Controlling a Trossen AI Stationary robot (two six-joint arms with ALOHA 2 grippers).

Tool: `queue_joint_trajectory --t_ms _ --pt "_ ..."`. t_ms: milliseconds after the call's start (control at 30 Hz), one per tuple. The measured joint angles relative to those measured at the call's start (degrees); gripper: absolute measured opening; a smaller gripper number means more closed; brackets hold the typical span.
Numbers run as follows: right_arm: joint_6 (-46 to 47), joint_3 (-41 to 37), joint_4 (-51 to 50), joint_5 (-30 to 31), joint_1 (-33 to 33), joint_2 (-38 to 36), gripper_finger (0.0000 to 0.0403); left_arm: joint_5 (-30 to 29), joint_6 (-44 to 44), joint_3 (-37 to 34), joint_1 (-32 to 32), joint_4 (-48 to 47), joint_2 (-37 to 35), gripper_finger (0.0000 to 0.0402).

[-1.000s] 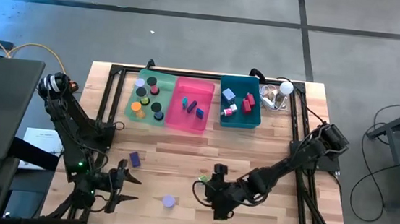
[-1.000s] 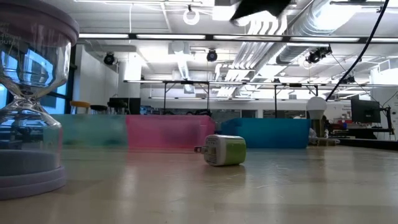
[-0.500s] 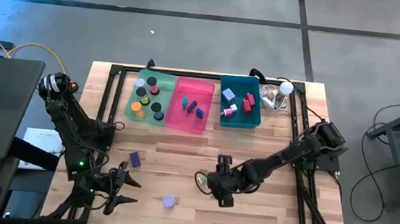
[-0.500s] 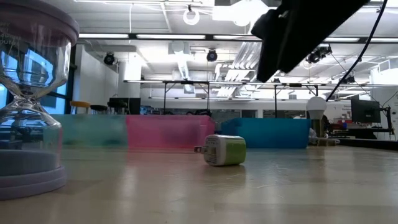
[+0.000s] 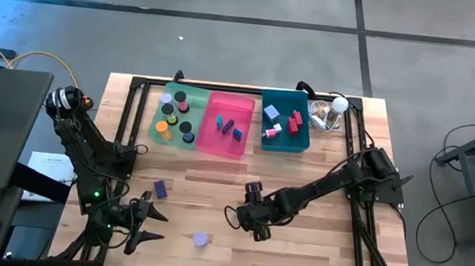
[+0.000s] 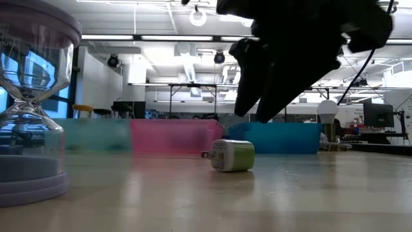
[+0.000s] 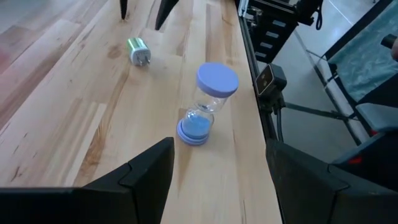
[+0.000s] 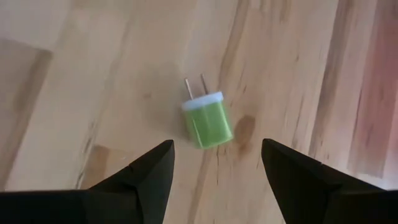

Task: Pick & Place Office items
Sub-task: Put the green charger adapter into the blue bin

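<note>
1. Wooden butcher-block table with a black frame, grey concrete floor around it; low view shows an open workshop hall with ceiling lights behind.
2. Three bins sit in a row at the table's far edge: green bin, pink bin, teal bin.
3. Green bin holds hourglasses, black, orange and lavender. Pink bin holds small blue and purple blocks. Teal bin holds red, pink and lavender-blue blocks.
4. White ball-topped clear gadget stands just right of the teal bin.
5. Green charger plug lies on its side on bare wood mid-table, white face and two prongs showing; also seen in low view in front of the pink and teal bins.
6. Right gripper hangs above the plug, fingers spread wide either side of it, not touching, holding nothing. In high view the right arm reaches from the right edge toward table centre.
7. Lavender-capped hourglass with blue sand stands upright near the front edge; high view, low view at far left.
8. Small purple block lies on the wood left of centre, apart from the hourglass.
9. Left gripper waits at the front-left corner, fingers apart, empty, pointing toward the hourglass.
</note>
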Motion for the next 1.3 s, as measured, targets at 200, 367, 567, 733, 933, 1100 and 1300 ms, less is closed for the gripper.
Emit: queue_joint_trajectory --t_ms 200,367,567,733,933,1100,1300 --pt "-1.79 0.09 1.42 -2.96 -1.64 1.28 0.0231 -0.07 0.57 0.00 0.00 -0.02 0.00 0.0246" --pt "-5.48 0.04 3.48 -4.58 -1.64 3.29 0.0231 -0.08 0.38 0.00 0.00 -0.07 0.00 0.0246" --pt "-6.89 -0.01 5.53 -4.62 -1.84 5.43 0.0231 -0.04 0.13 -0.03 -0.01 -0.02 0.02 0.0246" --pt "-7.72 0.02 6.92 -5.97 -2.24 6.37 0.0231 -0.21 0.20 -0.11 0.00 -0.13 0.20 0.0246" --pt "-9.98 -0.02 7.39 -5.06 -2.21 6.62 0.0231 -0.41 0.55 -0.13 0.00 -0.04 0.22 0.0246" --pt "-13.12 -0.02 7.63 -1.14 -1.37 6.62 0.0231 -0.42 0.59 -0.13 0.00 -0.07 0.22 0.0246" --pt "-18.06 0.02 9.58 4.44 0.22 6.62 0.0231 -0.47 0.62 -0.13 0.00 -0.07 0.24 0.0246"
